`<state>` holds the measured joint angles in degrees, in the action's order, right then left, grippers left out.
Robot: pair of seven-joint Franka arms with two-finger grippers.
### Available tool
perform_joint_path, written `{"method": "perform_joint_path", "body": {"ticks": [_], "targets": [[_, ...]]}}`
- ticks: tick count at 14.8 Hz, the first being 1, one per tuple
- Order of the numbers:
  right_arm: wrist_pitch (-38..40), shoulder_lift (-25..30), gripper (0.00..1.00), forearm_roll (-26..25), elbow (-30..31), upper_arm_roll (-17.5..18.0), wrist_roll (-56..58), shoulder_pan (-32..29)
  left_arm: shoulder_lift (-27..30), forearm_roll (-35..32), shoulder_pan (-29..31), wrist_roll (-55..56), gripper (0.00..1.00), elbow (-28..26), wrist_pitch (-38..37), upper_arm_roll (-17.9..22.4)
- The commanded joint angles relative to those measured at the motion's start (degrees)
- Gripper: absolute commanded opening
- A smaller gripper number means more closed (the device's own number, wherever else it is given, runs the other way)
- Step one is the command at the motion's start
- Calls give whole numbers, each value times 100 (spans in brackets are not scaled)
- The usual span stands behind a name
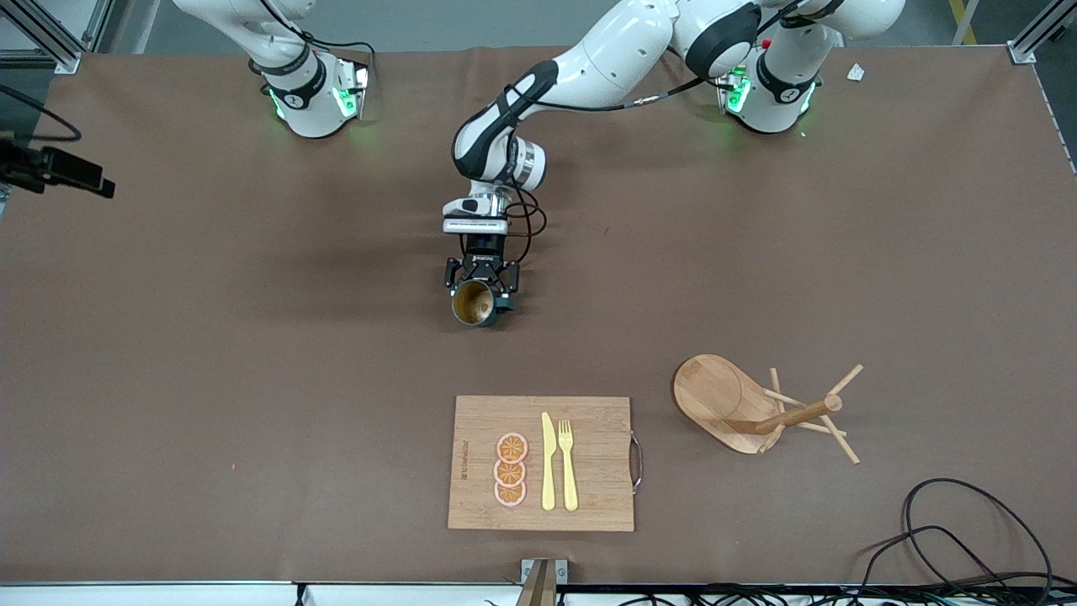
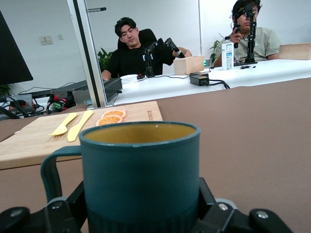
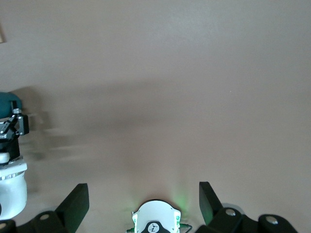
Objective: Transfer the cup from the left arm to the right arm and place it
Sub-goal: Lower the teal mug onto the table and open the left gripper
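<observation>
Cup: the cup is dark teal-green with smooth sides and a yellow-brown inside. It is gripped in the left gripper, over the bare middle of the table.
Cup's tilt: in the front view we look right into its open mouth. In the left wrist view the cup fills the picture, rim away from the wrist and handle out to one side.
Left gripper: it is closed tight on the cup's lower part, one finger on each side.
Left arm: it comes from its base at its own end of the table and reaches in to the middle.
Right gripper: it just peeks in at the left edge of the front view, which also shows the right arm's base. In the right wrist view its fingers stand wide apart with nothing between them, high over bare table.
Which way to go: in the right wrist view the cup and the left gripper peek in at the picture's edge. So the cup is off to the side of the right gripper, toward the left arm's end, and well apart from it.
Next move, I think: the right gripper must travel to the cup and take it where the left fingers are not, likely near the rim.
Other things: the cutting board with the fruit slices, knife and fork, and the wooden peg rack, are all nearer the front camera than the cup.
</observation>
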<state>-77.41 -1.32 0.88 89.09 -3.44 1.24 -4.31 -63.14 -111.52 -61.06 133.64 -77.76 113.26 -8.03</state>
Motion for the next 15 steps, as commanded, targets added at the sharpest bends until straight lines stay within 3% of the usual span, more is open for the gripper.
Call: {"method": "perform_joint_path", "body": {"ticks": [1,4,5,11,15], "targets": [[-36,-289,100,-35,-59,72,78,-184,-181,-98,-161,101,57,209,-164,47],[-273,-527,100,43,-67,81,43,-211,-164,-19,-178,66,79,200,-191,-5],[-431,-510,100,44,37,81,-18,-167,-164,-19,-178,22,100,191,-191,-5],[-1099,-527,100,228,468,98,-1176,158,-15,692,-345,-523,100,200,-208,-14],[-1442,-878,100,193,425,98,-1249,106,117,1342,-469,-777,100,200,-481,-145]]}}
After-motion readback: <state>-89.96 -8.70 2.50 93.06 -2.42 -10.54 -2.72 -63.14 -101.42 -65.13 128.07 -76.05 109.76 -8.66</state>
